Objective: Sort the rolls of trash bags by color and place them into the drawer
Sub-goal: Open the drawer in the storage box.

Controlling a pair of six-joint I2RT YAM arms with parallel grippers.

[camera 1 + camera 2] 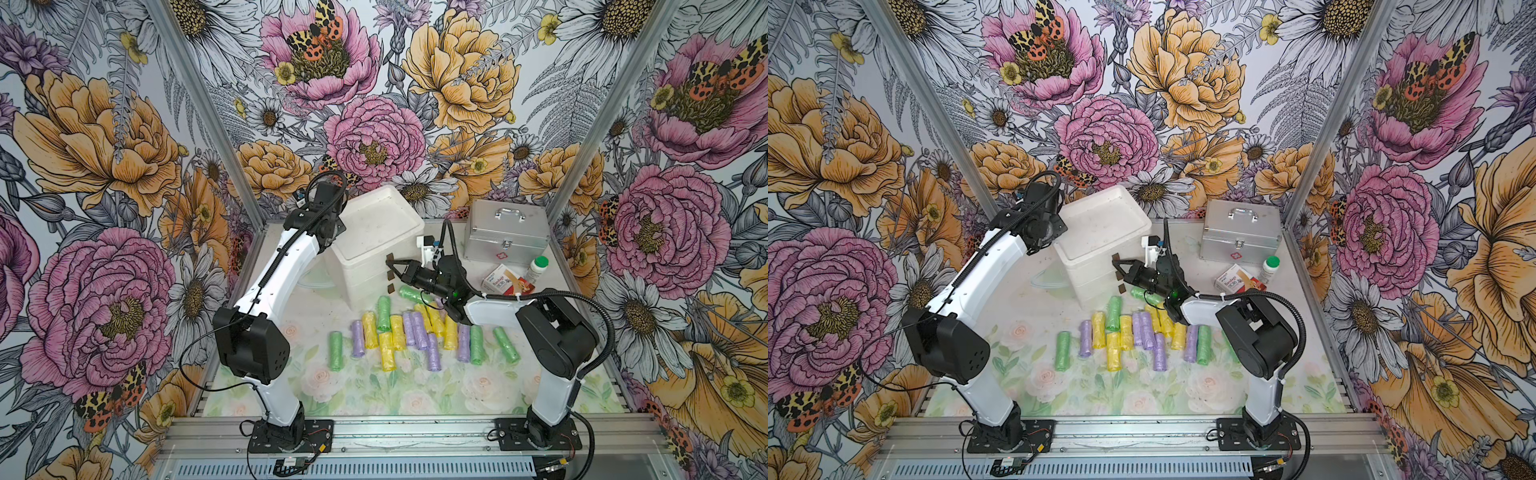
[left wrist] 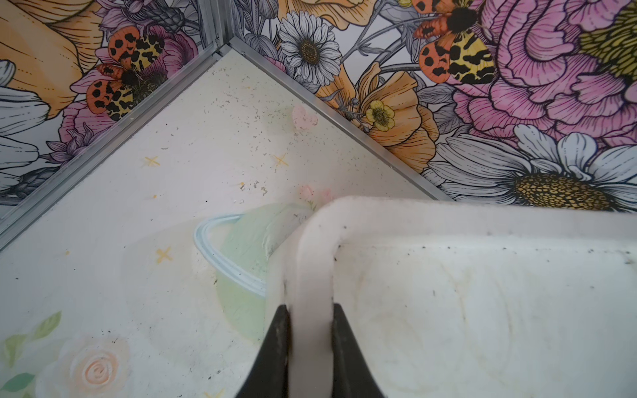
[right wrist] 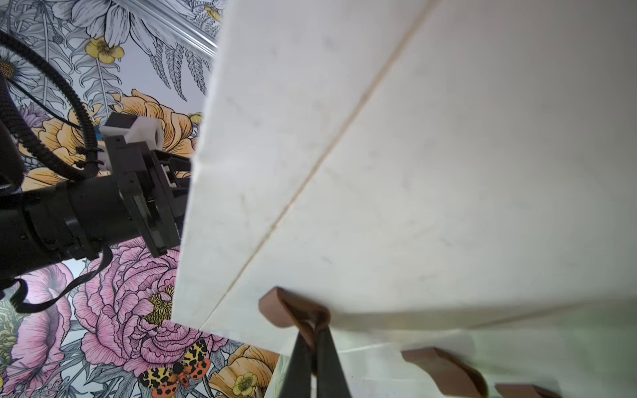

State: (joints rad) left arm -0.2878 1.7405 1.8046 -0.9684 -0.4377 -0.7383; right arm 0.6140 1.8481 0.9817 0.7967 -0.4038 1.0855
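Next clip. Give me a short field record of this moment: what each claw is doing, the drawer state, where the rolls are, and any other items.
left claw: shut on the top rim of the drawer chest
right claw: shut on the uppermost pull tab
drawers: all three look pushed in
rolls: green, purple and yellow, mixed, lying on the table in front of the chest; none held
other items: silver case, green-capped bottle, small box, far side by the right arm

Lab cell: aluminium frame (image 1: 205,108), floral walls (image 1: 457,83)
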